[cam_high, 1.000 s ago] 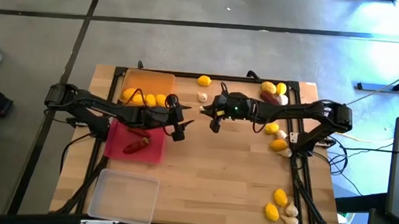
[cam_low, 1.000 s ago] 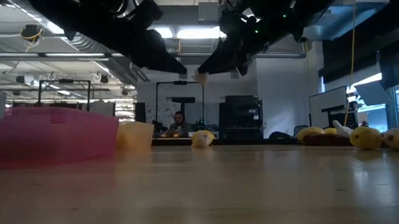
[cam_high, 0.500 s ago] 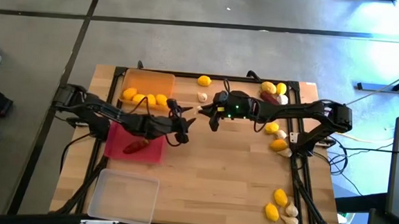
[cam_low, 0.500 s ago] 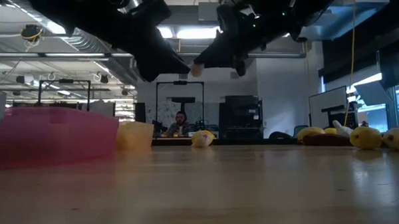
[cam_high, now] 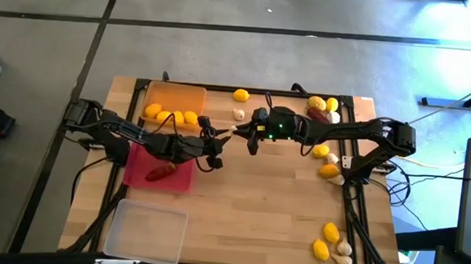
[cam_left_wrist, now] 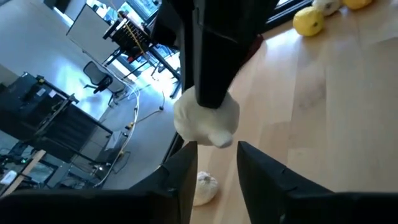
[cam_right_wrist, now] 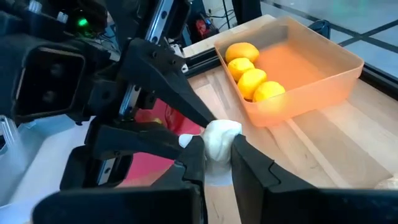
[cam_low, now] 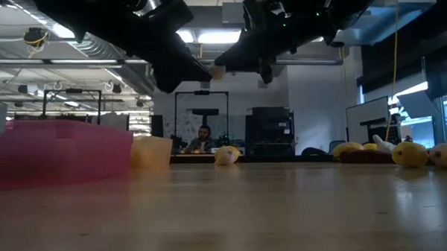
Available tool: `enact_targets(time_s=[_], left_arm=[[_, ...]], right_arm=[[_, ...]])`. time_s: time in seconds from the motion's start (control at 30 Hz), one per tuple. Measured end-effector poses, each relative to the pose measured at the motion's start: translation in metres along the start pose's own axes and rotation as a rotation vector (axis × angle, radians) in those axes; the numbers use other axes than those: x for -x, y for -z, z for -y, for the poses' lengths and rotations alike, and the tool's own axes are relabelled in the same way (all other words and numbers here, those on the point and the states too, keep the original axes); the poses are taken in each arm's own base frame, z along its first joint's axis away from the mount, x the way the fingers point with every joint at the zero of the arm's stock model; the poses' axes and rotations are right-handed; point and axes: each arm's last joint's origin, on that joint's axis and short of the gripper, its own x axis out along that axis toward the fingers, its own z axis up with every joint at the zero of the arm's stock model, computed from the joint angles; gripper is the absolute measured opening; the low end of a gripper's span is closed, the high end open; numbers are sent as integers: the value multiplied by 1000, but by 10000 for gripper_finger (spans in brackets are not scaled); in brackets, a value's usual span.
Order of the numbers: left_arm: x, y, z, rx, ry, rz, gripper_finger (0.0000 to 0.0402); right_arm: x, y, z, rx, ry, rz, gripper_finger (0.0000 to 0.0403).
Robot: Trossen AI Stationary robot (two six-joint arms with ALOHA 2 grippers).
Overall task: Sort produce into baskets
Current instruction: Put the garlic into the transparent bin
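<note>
Jaws on the right gripper (cam_right_wrist: 214, 163) are clamped on a garlic bulb (cam_right_wrist: 219, 138) mid-air over the table's middle, and the left gripper (cam_left_wrist: 214, 165) closes around it too, looks like a handoff. Clear tray (cam_high: 146, 232) sits empty at the near-left edge, open wood between.

Pale matt wood table (cam_high: 264, 199); translucent, seemingly plastic orange basket (cam_right_wrist: 323, 68); smooth white garlic bulb (cam_right_wrist: 219, 138).
</note>
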Motion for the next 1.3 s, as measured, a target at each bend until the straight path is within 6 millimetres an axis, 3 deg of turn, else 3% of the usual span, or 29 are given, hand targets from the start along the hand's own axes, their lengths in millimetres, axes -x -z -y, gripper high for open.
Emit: enact_targets(time_s=[1.3], left_arm=[[0,-4,-3,-8,-19,35,97]], right_arm=[[0,0,0,-9,-7,-5,46]])
